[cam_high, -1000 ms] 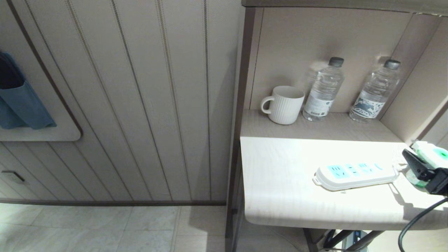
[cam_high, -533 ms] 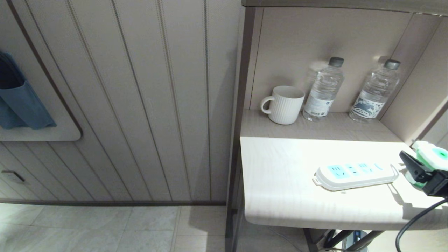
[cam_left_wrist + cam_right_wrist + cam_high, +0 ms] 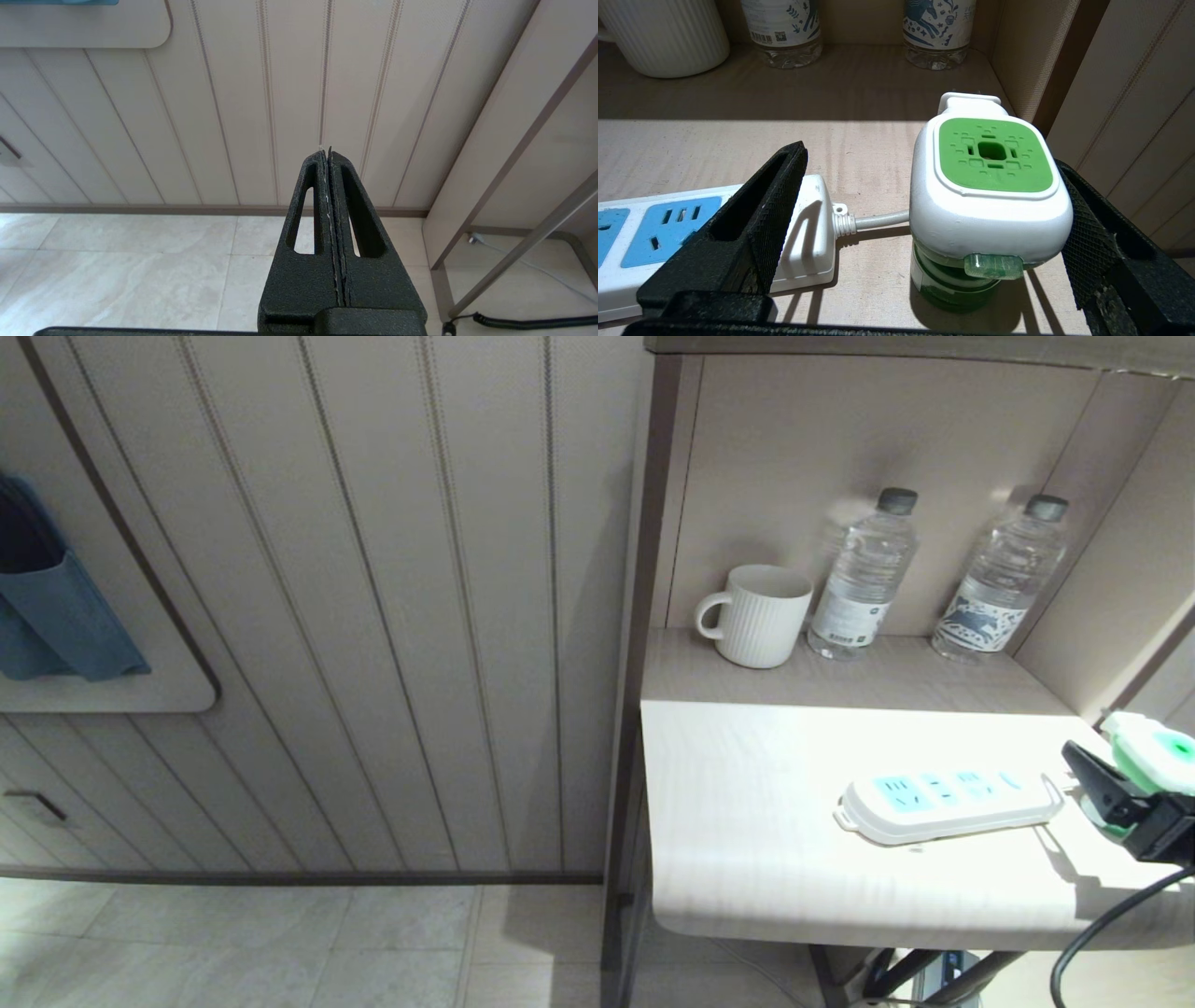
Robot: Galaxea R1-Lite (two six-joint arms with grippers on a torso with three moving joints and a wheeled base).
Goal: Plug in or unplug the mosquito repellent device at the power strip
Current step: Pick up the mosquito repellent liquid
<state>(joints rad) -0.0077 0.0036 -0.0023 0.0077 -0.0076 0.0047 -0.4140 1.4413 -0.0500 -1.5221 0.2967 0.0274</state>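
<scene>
The mosquito repellent device (image 3: 1153,747) stands upright on the white table (image 3: 747,821) at its far right, just past the cord end of the power strip (image 3: 948,795). Its white head with the green patch (image 3: 994,158) sits on a green bottle, and its plug faces away, in no socket. My right gripper (image 3: 930,158) is open around the device. One finger (image 3: 1087,219) lies close along its side, the other (image 3: 770,196) hangs over the strip's end (image 3: 803,228). My left gripper (image 3: 327,151) is shut on nothing, low down, pointing at the panelled wall.
A ribbed white mug (image 3: 754,616) and two clear water bottles (image 3: 864,574) (image 3: 1004,579) stand at the back of the niche. The niche's side wall (image 3: 1120,579) rises close to the right of the device. The strip's cord (image 3: 878,219) runs behind the device.
My right gripper has shifted slightly at the device, still open. The device and the power strip have stayed where they were. The left arm has not moved.
</scene>
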